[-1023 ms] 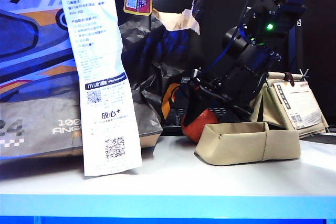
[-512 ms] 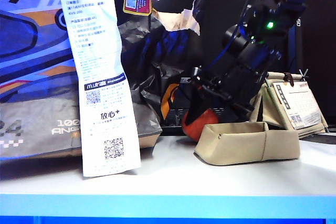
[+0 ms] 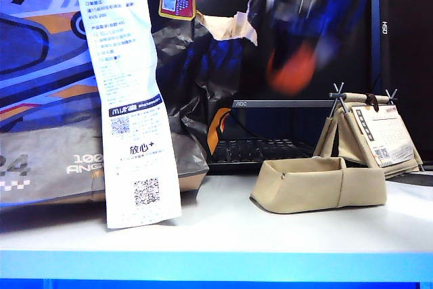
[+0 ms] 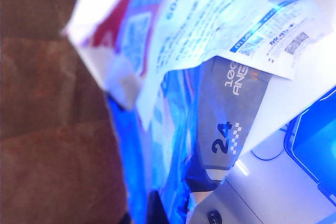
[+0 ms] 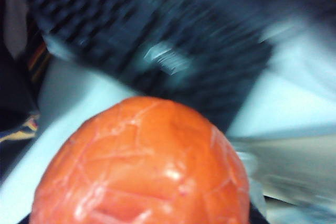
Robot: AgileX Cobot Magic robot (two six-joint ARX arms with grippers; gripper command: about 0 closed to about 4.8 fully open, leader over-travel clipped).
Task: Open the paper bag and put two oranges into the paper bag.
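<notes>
The crumpled brown paper bag [image 3: 81, 86], printed blue and grey, stands at the tabletop's left edge, its long white receipt [image 3: 128, 99] hanging down. A glossy, dimpled orange [image 3: 291, 69] is clamped in the blurred right gripper [image 3: 298, 52], raised beside the bag. The left gripper is hidden but for its fingertips, closed.

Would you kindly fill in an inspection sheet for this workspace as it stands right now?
Surface: white table.
Job's things: paper bag upright at left, receipt hanging down its front; one orange in the air, blurred.
Clutter: fabric tray, calendar stand.
Grippers: right gripper carrying the orange; left gripper seen only by its fingertips, its camera against the bag.
Cables: nothing seen on the table.
Surroundings: monitor, dark backdrop.
</notes>
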